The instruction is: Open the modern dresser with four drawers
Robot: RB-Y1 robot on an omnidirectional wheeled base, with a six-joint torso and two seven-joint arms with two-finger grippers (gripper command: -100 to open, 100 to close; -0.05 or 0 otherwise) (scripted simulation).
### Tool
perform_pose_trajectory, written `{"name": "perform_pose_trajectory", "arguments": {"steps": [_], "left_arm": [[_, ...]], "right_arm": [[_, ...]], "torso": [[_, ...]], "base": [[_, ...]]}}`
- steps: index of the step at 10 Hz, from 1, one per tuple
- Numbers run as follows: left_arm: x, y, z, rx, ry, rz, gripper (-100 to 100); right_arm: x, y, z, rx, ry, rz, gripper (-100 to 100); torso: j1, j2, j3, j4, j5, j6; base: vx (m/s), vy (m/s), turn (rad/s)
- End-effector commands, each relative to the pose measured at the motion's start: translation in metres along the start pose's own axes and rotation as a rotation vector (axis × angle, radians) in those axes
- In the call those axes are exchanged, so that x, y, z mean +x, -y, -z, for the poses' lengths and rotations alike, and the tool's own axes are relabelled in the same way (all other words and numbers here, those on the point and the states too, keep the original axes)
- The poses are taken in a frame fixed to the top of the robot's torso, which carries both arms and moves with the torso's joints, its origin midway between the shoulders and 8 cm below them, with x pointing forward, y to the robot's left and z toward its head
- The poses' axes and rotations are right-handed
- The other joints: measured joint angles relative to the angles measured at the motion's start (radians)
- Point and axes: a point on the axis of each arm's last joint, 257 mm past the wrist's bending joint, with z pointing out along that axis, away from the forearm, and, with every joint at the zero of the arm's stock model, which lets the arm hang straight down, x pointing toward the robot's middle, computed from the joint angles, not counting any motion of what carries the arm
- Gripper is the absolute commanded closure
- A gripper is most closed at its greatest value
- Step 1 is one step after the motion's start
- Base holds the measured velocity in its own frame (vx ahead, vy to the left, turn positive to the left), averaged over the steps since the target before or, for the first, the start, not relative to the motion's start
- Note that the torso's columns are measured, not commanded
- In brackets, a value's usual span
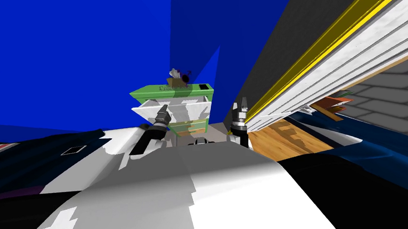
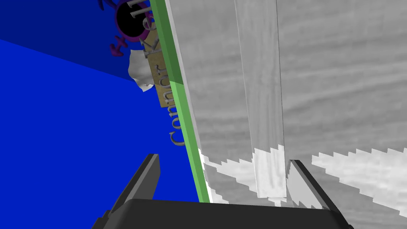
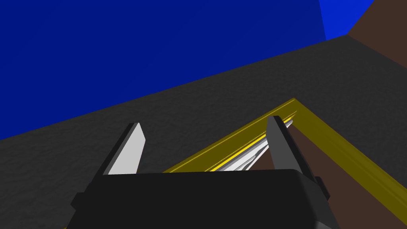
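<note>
**Left gripper (image 2: 223,160) spread at the drawer handle (image 2: 264,119)**

The left fingers (image 2: 145,183) are spread apart and grip nothing. The end of the pale grey handle, a long flat bar, sits between them, just beside one blade. The other blade lies out past the green edge of the dresser top (image 2: 183,119), against the blue wall (image 2: 59,139). The bar runs along a grey, wood-grained drawer front (image 2: 338,99).

On the top, near that edge, stand a brown lettered box (image 2: 159,79), a crumpled white thing (image 2: 139,73) and a dark round thing with a purple rim (image 2: 127,20).

In the head view the dresser (image 1: 172,93) stands ahead against the blue wall. Its upper drawer juts forward from under the green top, with the left gripper at its front.

The right gripper (image 3: 204,121) is raised to the right of the dresser, with its fingers likewise apart and empty.
</note>
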Motion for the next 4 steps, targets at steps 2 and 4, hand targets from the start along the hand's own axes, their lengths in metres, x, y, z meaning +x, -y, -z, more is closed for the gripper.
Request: {"name": "perform_pose_trajectory", "arguments": {"steps": [2,4], "left_arm": [[0.0002,-0.0023,0.0001,-0.006,-0.001,0.001,0],[0.0004,-0.0037,0.0001,-0.010,-0.001,0.001,0]], "right_arm": [[0.0000,0.0000,0.0000,0.000,0.000,0.000,0],[0.0000,0.0000,0.0000,0.000,0.000,0.000,0]], "torso": [[0.000,-0.003,-0.002,-0.001,0.000,0.000],[0.001,-0.005,-0.003,-0.002,0.001,0.000]], "base": [[0.000,0.000,0.000],[0.000,0.000,0.000]]}}
